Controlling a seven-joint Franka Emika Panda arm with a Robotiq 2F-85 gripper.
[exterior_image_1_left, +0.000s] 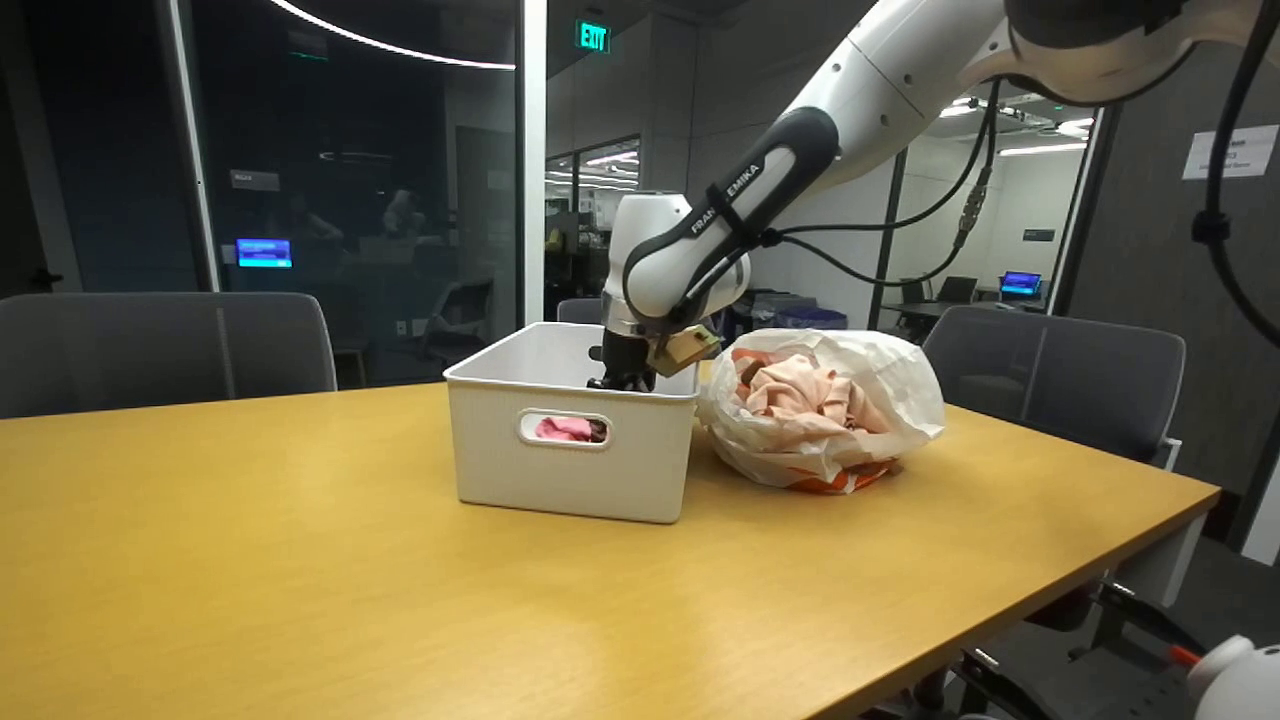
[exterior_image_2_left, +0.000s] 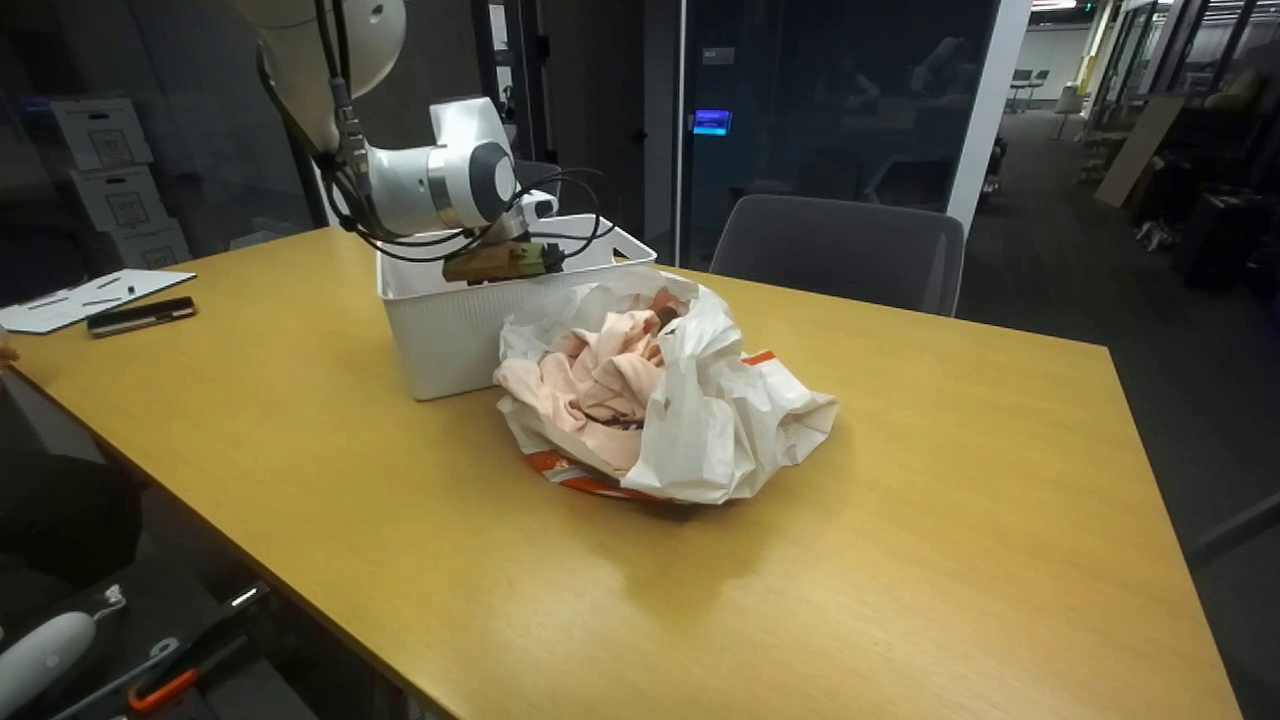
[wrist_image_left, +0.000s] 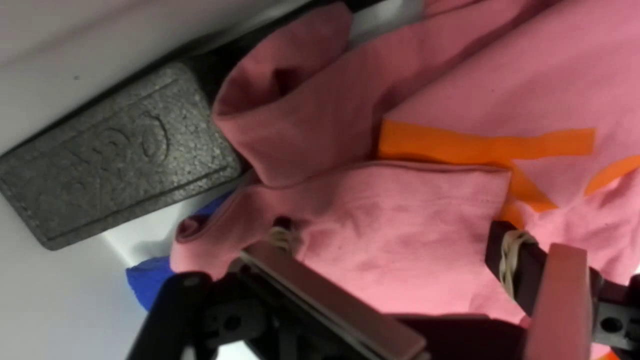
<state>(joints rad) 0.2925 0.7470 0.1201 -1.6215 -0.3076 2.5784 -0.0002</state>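
My gripper (wrist_image_left: 394, 231) reaches down inside a white plastic bin (exterior_image_1_left: 570, 485), its fingers spread wide with nothing gripped between them. Pink cloth (wrist_image_left: 425, 210) with orange printing lies folded just beneath and between the fingertips; whether they touch it I cannot tell. Through the bin's handle slot a bit of pink cloth (exterior_image_1_left: 563, 429) shows in an exterior view. A speckled grey block (wrist_image_left: 120, 155) with embossed marks rests by the bin wall, left of the cloth in the wrist view. Something blue (wrist_image_left: 150, 280) peeks out under the cloth. The bin (exterior_image_2_left: 450, 340) hides the fingertips in both exterior views.
Beside the bin stands a crumpled white plastic bag (exterior_image_2_left: 720, 420) holding peach cloth (exterior_image_2_left: 600, 370). All this is on a yellow wooden table (exterior_image_1_left: 300, 580). A dark slim object (exterior_image_2_left: 142, 316) and a white board (exterior_image_2_left: 90, 297) lie near a table edge. Chairs surround the table.
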